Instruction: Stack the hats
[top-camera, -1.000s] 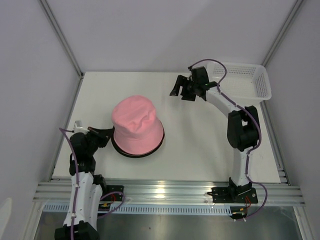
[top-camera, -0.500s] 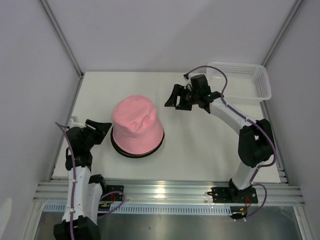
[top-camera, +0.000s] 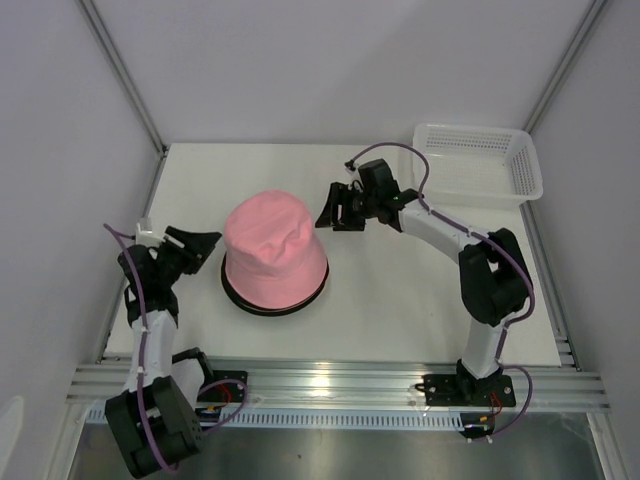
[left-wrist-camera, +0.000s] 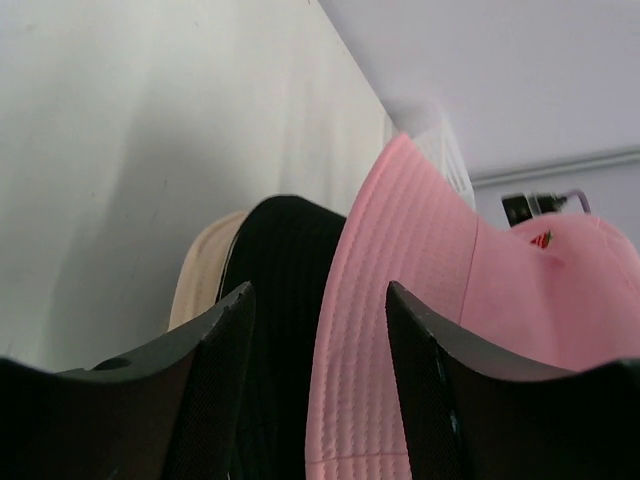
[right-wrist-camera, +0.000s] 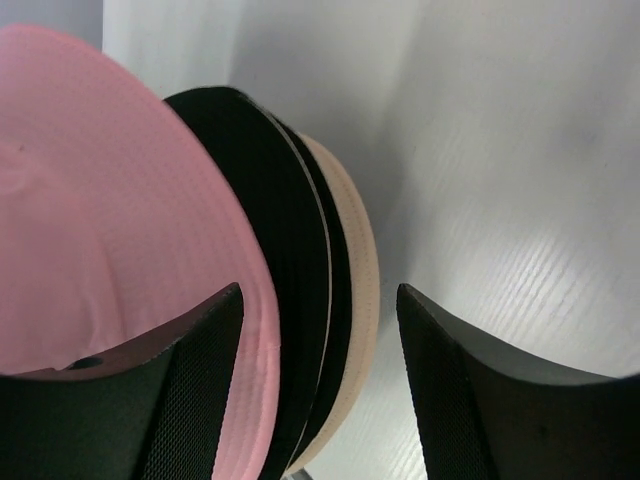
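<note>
Stack: four soft fabric hats nested in one pile, left of centre on the white table (top-camera: 400, 290).
Top: pink fabric bucket hat (top-camera: 272, 250), crown up and dented on top, brim flaring down over the others.
Emblem: small red-and-green mark (left-wrist-camera: 541, 239) on the pink crown, seen from the left wrist view.
Second layer: first black fabric hat (right-wrist-camera: 270, 220), only its brim showing. From above it reads as a dark ring round the pink brim's near edge.
Third layer: second black fabric hat (right-wrist-camera: 338, 290), brim only. A thin pale line parts it from the first black brim.
Bottom: tan fabric hat (right-wrist-camera: 358, 250), brim edge only, lying against the table.
Left gripper (top-camera: 203, 250): raised above the table, just beside the pile's left side, pointing at it. Jaws apart, nothing clamped. The left wrist view looks through the gap at the tan, black and pink brim edges.
Right gripper (top-camera: 333, 220): at the pile's far right side, near the pink brim, angled toward it. Jaws apart, not clamped on anything. The four brim edges show between the fingers in the right wrist view. Contact with the brim: cannot tell.
Basket: white plastic lattice basket (top-camera: 528, 165) at the far right corner of the table, well apart from the pile.
</note>
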